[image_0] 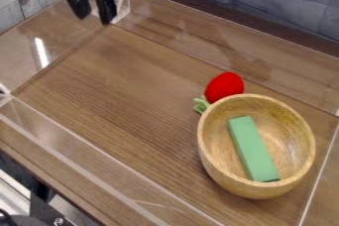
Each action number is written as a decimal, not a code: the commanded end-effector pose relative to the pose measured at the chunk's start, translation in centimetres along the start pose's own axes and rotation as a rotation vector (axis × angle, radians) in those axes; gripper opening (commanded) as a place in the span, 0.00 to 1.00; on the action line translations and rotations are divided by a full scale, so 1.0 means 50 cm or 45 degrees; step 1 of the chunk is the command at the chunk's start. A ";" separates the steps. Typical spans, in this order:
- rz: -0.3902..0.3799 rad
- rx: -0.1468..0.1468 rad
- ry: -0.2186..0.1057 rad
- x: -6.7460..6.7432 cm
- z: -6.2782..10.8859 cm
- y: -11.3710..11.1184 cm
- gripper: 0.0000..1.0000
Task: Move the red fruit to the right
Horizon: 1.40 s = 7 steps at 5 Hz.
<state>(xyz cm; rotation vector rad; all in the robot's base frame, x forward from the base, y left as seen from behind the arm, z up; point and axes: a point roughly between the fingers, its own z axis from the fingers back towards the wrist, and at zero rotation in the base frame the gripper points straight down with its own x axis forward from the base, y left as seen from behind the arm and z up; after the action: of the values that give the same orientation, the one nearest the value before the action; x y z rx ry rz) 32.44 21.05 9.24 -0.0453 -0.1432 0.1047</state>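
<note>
Gripper (93,17) open wide, touching 0 things.

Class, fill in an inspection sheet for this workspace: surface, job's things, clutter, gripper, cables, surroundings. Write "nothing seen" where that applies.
Surface: brown wooden table, panel seams showing.
Job's things: red fruit with green leaves, just above the bowl's upper left rim in the picture.
Clutter: wooden bowl with a green rectangular block inside.
Gripper: dark gripper at the top left, well away from the fruit; open, nothing seen held.
Cables: dark cables at the lower left corner.
Surroundings: dark strip along the table's far edge; pale plank wall at the upper left.
</note>
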 end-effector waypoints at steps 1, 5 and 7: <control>0.034 0.079 -0.108 0.018 0.076 0.012 1.00; 0.130 0.113 -0.075 0.025 0.039 -0.009 1.00; 0.202 0.143 -0.055 0.015 -0.006 -0.019 1.00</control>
<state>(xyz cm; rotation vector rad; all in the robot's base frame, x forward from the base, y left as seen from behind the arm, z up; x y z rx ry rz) 32.84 19.88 7.28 0.0319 -0.1274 0.2706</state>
